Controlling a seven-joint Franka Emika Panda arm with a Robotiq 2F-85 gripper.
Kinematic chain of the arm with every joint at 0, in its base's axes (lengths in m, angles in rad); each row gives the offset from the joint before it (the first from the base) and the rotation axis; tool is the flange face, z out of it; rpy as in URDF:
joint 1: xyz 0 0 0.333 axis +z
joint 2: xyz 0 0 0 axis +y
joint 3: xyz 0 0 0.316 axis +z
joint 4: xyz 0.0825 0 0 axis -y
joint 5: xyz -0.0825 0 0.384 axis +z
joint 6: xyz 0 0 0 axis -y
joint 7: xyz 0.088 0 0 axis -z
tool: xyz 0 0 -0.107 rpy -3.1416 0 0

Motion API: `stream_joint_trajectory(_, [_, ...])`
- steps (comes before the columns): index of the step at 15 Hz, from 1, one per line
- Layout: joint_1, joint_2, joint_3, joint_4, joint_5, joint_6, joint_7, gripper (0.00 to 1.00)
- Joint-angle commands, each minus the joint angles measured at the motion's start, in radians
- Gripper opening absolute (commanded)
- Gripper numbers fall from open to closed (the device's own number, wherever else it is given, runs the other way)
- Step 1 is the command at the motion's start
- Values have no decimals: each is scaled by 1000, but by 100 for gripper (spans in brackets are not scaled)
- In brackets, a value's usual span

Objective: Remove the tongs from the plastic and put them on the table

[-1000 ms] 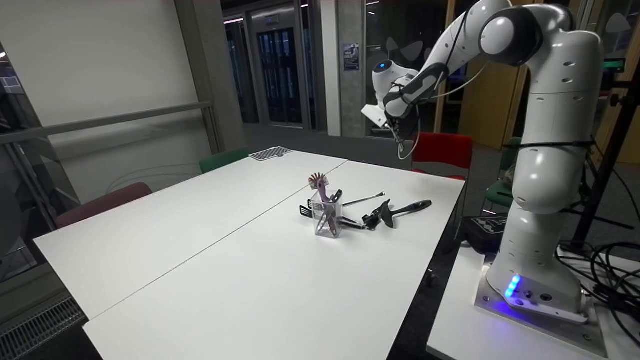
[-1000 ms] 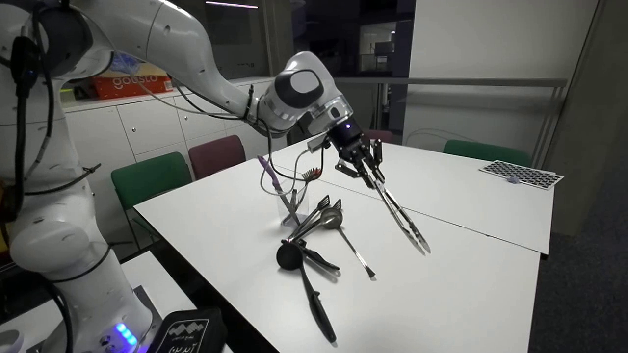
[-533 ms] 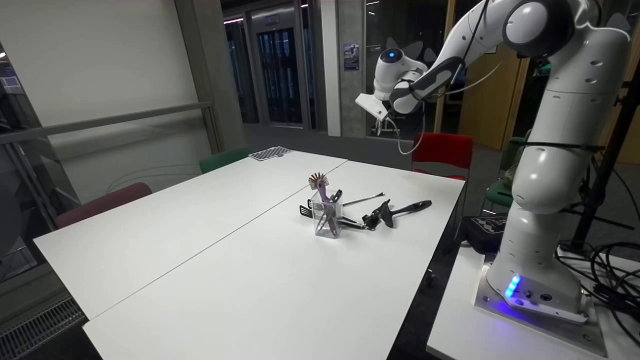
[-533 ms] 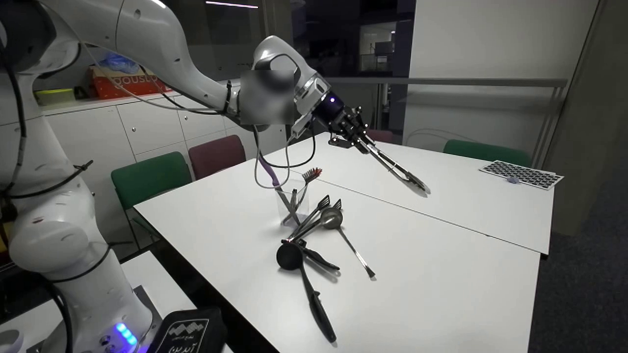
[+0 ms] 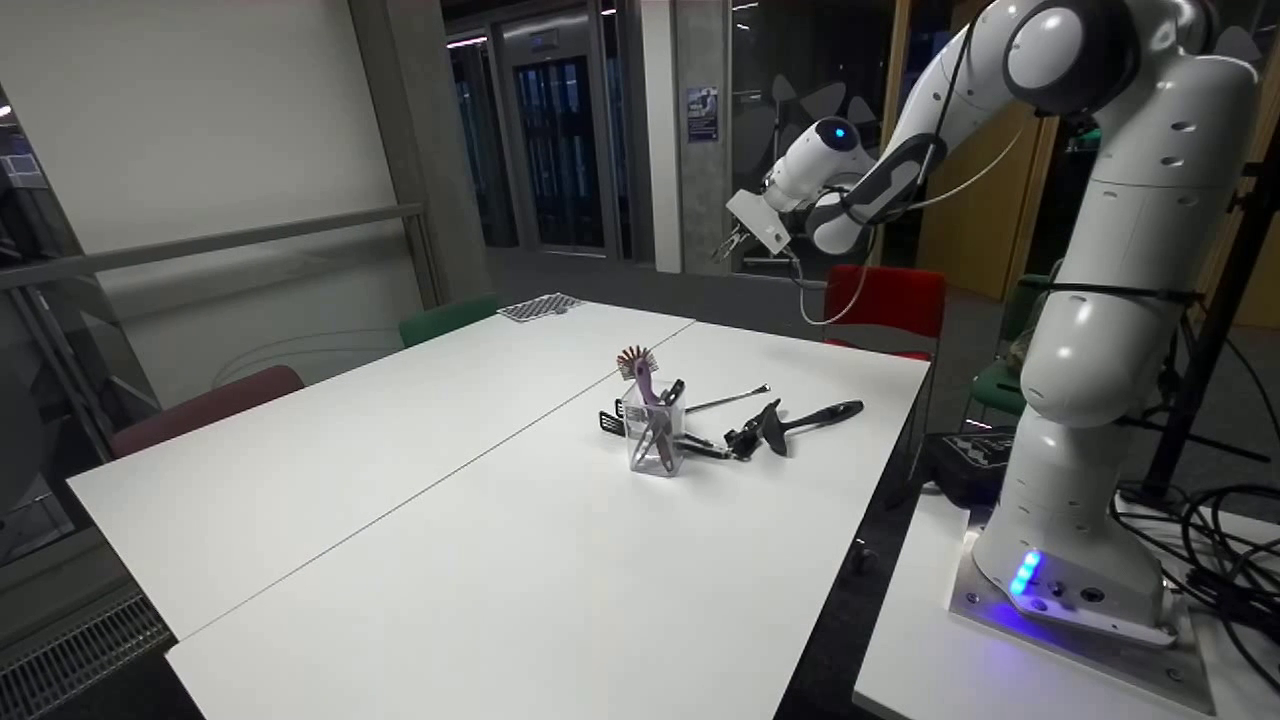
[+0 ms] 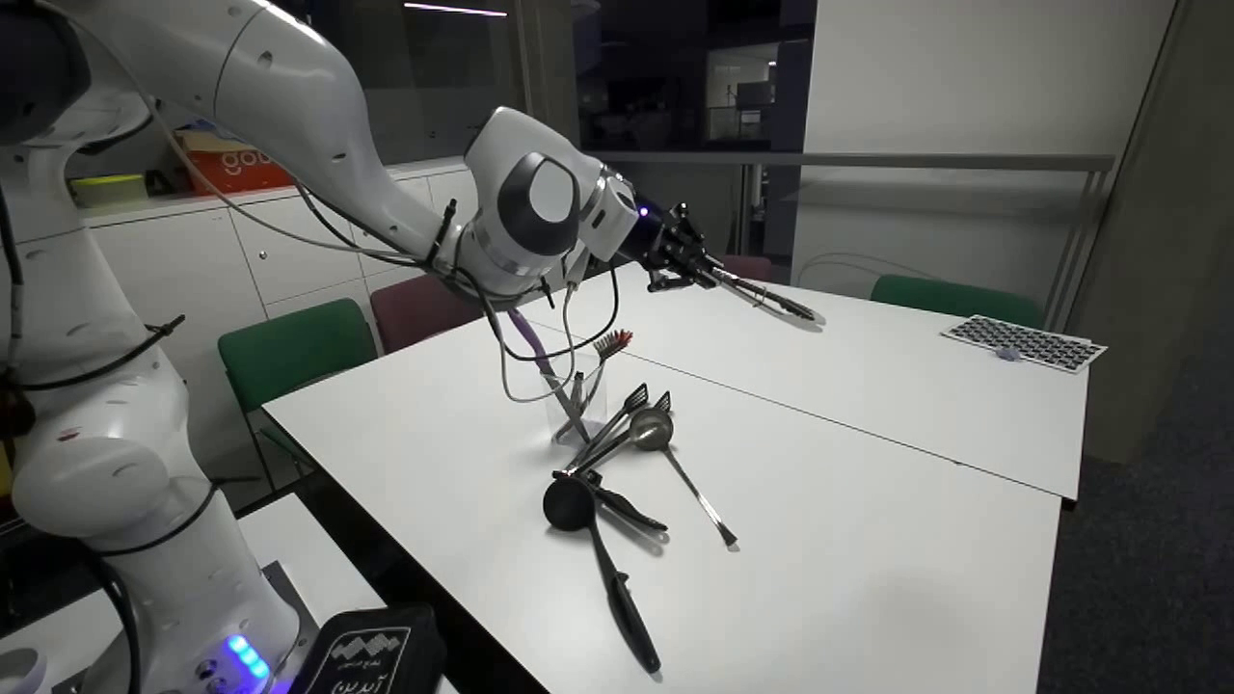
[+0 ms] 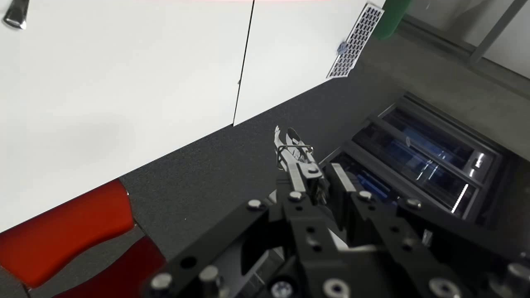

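Pincer (image 7: 319, 179) was clamped on one end of the tongs (image 6: 771, 297), only a narrow gap between its fingers (image 7: 343, 178). Tongs were in the air, tilted slightly tip-down in an exterior view, well apart from the plastic (image 5: 677, 457). Plastic stood upright on the worktop (image 5: 520, 550) with a red-bristled brush (image 5: 636, 362) in it; black ladle (image 6: 619, 590) lay nearby.

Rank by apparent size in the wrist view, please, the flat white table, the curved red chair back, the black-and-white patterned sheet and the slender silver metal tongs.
1. White table
2. Red chair back
3. Patterned sheet
Unranked: the metal tongs; similar to the sheet, but nearer the camera.
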Motion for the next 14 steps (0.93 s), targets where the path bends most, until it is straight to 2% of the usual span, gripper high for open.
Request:
stream_joint_trajectory(1, [0, 0, -1, -4, 0, 5, -3, 20])
stream_joint_trajectory(5, [0, 0, 0, -4, 1, 5, -3, 20])
stream_joint_trajectory(6, [0, 0, 0, -4, 1, 5, -3, 5])
stream_joint_trajectory(7, [31, 7, -12, -74, 161, 85, -32, 5])
stream_joint_trajectory(8, [-12, 18, 26, -84, 249, 80, -63, 5])
stream_joint_trajectory(10, [-15, 41, 37, -132, 422, 83, -102, 5])
stream_joint_trajectory(14, [-1, 9, 87, -198, 772, -3, -169, 5])
